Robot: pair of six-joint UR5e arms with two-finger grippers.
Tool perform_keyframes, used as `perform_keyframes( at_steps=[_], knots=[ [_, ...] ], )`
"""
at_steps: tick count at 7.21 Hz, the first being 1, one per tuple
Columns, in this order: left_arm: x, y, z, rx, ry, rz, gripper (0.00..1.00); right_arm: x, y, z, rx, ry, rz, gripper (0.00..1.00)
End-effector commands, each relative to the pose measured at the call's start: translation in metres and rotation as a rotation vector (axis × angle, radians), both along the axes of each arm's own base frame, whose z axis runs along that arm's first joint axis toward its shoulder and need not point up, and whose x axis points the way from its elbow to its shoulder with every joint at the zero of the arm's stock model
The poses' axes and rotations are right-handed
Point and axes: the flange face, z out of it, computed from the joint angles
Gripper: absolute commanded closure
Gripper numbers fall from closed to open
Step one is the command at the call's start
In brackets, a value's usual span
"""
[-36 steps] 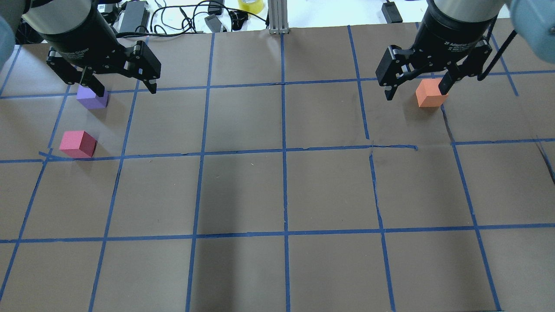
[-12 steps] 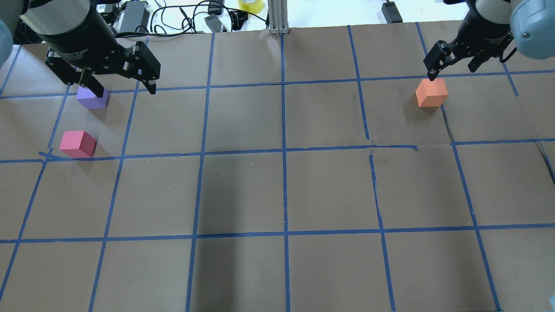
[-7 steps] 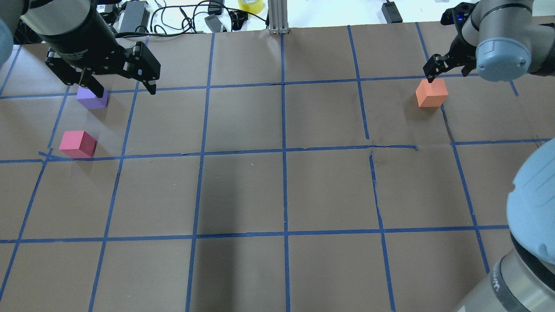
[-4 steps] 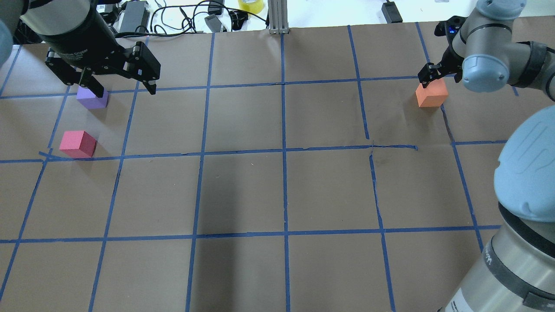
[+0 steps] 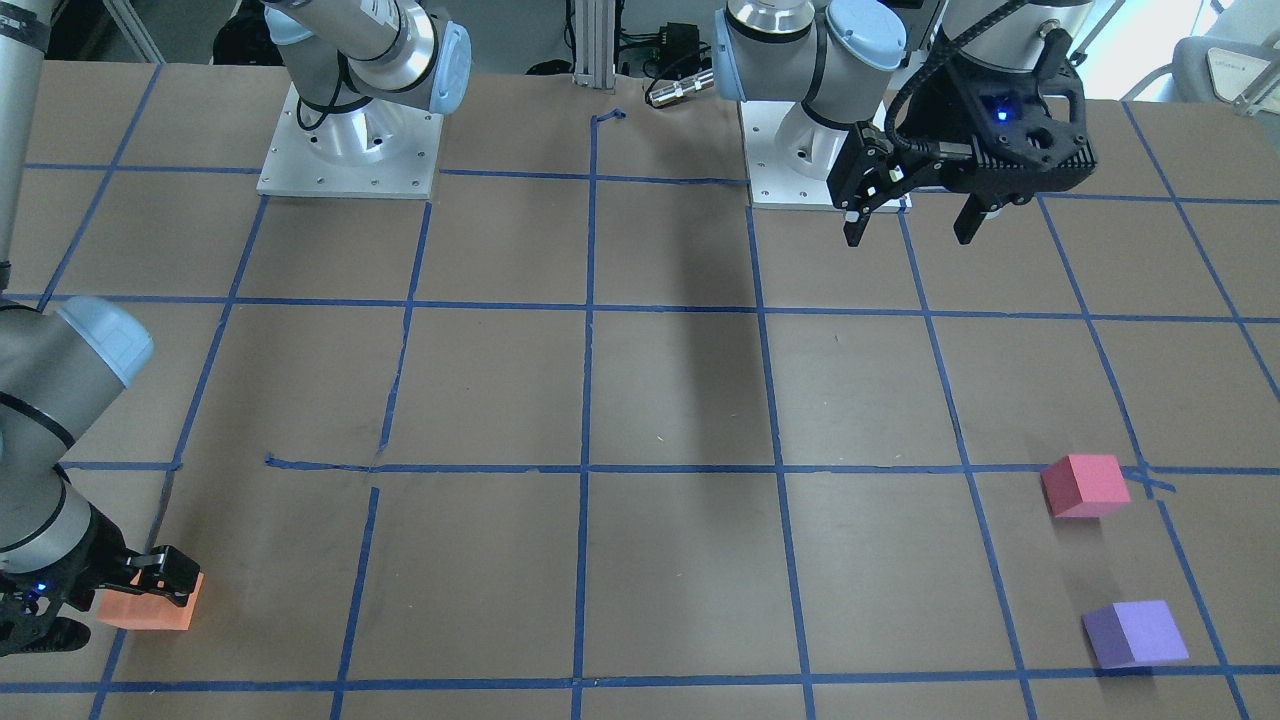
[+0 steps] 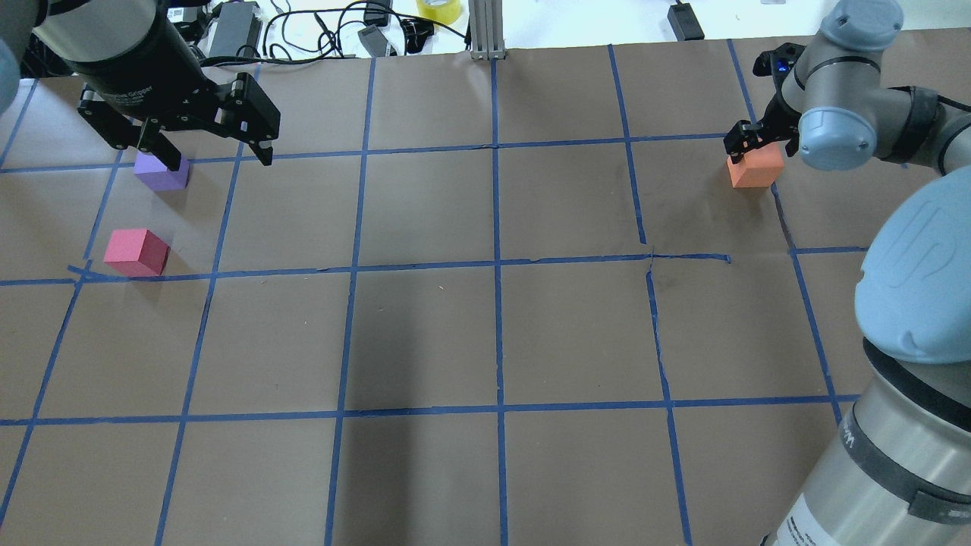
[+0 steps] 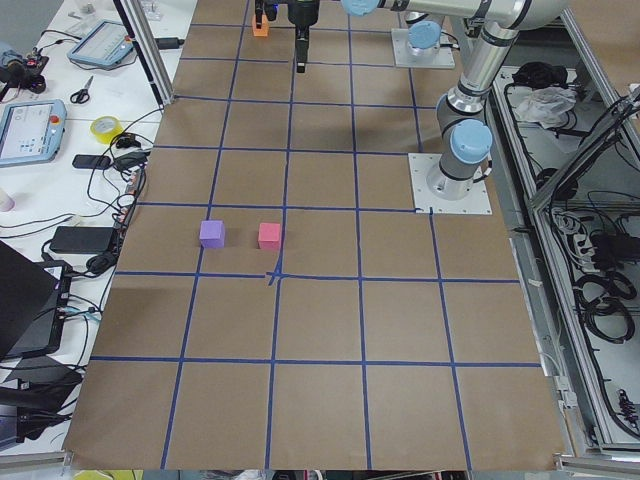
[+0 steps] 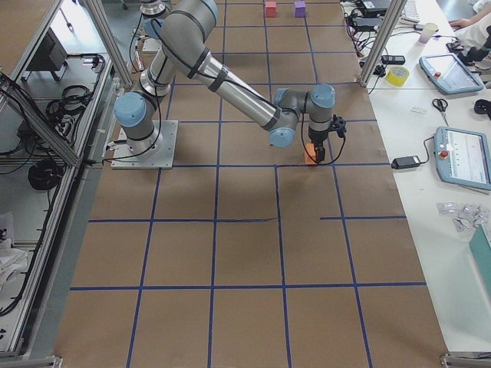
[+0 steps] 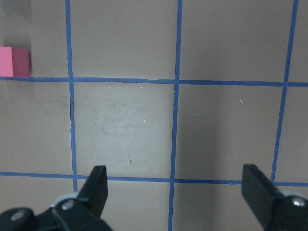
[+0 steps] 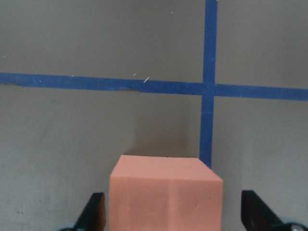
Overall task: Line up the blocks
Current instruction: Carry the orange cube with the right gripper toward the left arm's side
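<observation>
Grasp step: the right gripper (image 10: 175, 214), jaws apart, straddled the small matte orange foam cube (image 6: 753, 171) on the robot's right (closure, then carriage leftward, seemed due next), while the left gripper (image 9: 177, 190) hung wide-open, clear of the purple foam cube (image 6: 161, 173) and the pinkish-red foam cube (image 6: 136, 252).

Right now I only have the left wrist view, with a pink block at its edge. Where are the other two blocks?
Observer: The purple block sits near the pink block, farther from the robot.
Operator: And the orange one?
Observer: The orange block is on the robot's right side, between the fingers of the right tool.
Operator: Is it gripped?
Observer: No, the right wrist view shows a gap between it and one finger.
</observation>
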Motion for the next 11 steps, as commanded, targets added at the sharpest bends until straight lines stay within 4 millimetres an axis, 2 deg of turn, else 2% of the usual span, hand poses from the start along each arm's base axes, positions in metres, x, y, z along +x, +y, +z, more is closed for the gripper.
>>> perform_keyframes(
  at_steps=[1, 2, 3, 4, 5, 6, 7, 8, 10, 11],
  knots=[
    [0.0, 0.0, -0.001, 0.002, -0.001, 0.0, 0.0, 0.001, 0.0, -0.002, 0.006, -0.01, -0.018, 0.55],
    [0.0, 0.0, 0.0, 0.001, 0.0, 0.0, 0.0, 0.001, 0.0, 0.003, 0.002, -0.012, -0.018, 0.83],
    [0.0, -0.001, -0.001, 0.002, 0.0, 0.0, 0.0, 0.005, 0.002, 0.009, 0.006, -0.01, -0.014, 0.93],
    [0.0, -0.001, -0.001, 0.002, 0.0, 0.0, 0.0, 0.015, 0.005, 0.029, -0.004, 0.001, -0.016, 0.97],
    [0.0, -0.001, -0.001, 0.002, 0.0, 0.0, 0.0, 0.039, 0.008, 0.044, 0.002, -0.004, -0.032, 0.97],
    [0.0, -0.001, -0.001, 0.002, 0.0, 0.001, 0.0, 0.079, 0.015, 0.066, 0.006, -0.015, -0.049, 0.96],
    [0.0, 0.0, 0.0, 0.001, 0.0, 0.0, 0.0, 0.128, 0.024, 0.087, -0.01, -0.027, -0.076, 0.95],
    [0.0, 0.0, 0.0, 0.001, 0.0, 0.0, 0.0, 0.18, 0.032, 0.094, -0.012, -0.047, -0.125, 0.95],
    [0.0, -0.001, -0.001, 0.002, 0.0, 0.0, 0.0, 0.294, 0.053, 0.089, -0.011, -0.101, -0.213, 0.94],
    [0.0, -0.001, -0.002, 0.004, 0.0, 0.0, 0.0, 0.34, 0.058, 0.075, 0.007, -0.107, -0.206, 0.93]
  ],
)
